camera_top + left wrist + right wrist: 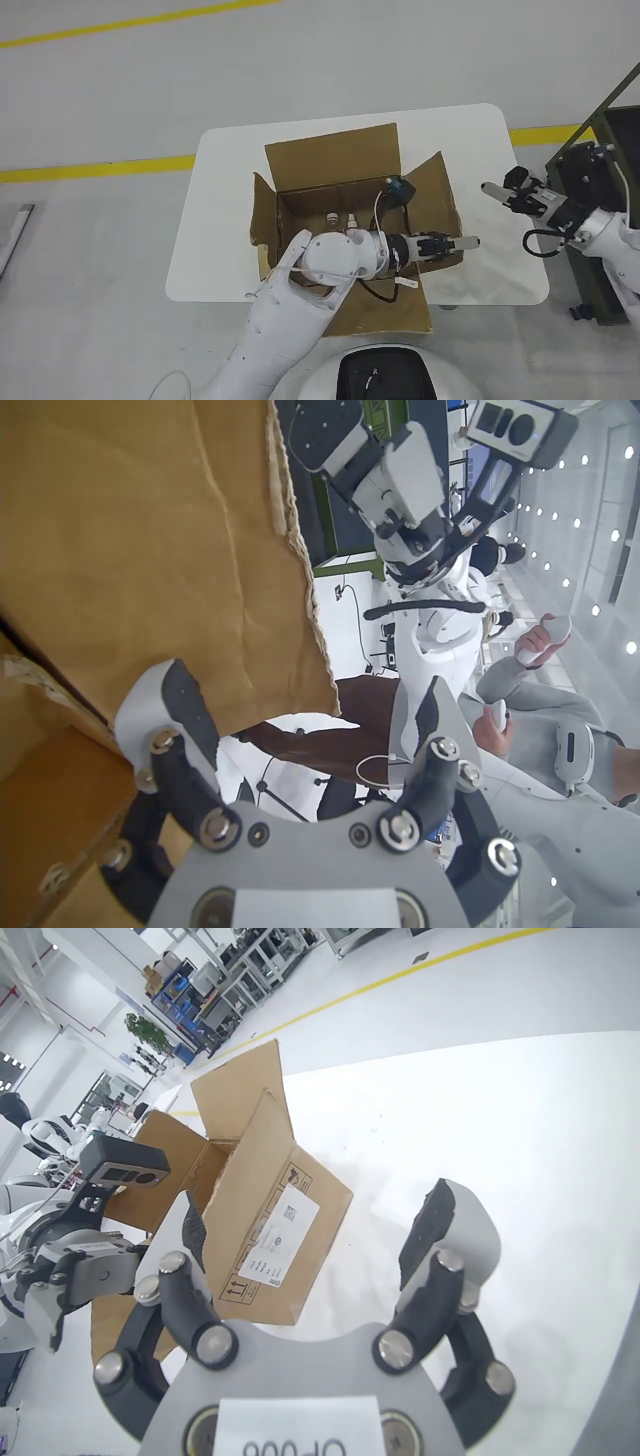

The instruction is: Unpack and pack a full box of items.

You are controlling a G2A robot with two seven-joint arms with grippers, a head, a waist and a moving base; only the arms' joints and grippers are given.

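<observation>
Cardboard box [335,155] stands open at the centre of the table [470,130]; unpacking seems barely begun, and the next move calls for the right pincer to close on its 3 o'clock flap. Left arm lies across the box toward 3 o'clock, its pincer [305,705] open and empty at that flap [440,195]. Right pincer [320,1213], also open, hangs near the table's 3 o'clock edge.

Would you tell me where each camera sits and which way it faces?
Top view: above the arms, looking down at table and open box; left gripper, right gripper show.
Left wrist view: on that wrist, facing past a box flap toward the right gripper; own open fingers show.
Right wrist view: on that wrist, facing the box's labelled side; own open fingers show.
Shared: both wrist views show box, opposite gripper.
</observation>
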